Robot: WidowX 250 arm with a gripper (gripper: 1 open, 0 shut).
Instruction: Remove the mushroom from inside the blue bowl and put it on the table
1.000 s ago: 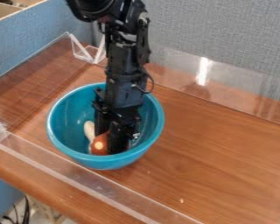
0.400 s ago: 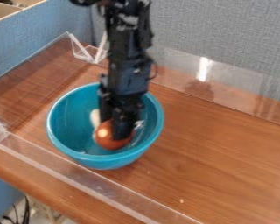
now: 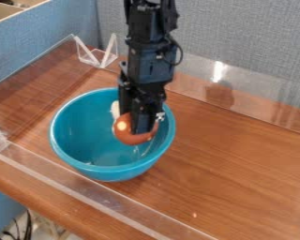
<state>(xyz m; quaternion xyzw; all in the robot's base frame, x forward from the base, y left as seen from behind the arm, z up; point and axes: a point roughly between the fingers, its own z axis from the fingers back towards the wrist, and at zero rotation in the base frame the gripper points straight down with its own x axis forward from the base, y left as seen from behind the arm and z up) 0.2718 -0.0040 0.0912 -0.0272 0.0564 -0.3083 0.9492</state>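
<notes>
The mushroom (image 3: 127, 130) hangs between the fingers of my gripper (image 3: 131, 127), reddish-brown cap low and a bit of cream stem showing at its upper left. It is lifted off the floor of the blue bowl (image 3: 80, 136) and sits about level with the bowl's right-hand rim. The gripper points straight down from the black arm and is shut on the mushroom. The bowl stands on the wooden table (image 3: 228, 159) near its front left.
Clear acrylic barriers run along the table's front edge (image 3: 65, 178) and back edge (image 3: 240, 80). A blue-grey wall stands behind. Bare wood stretches to the right of the bowl.
The gripper has risen out of the bowl's bottom and shifted a little right, carrying the mushroom up with it. The bowl has stayed put.
</notes>
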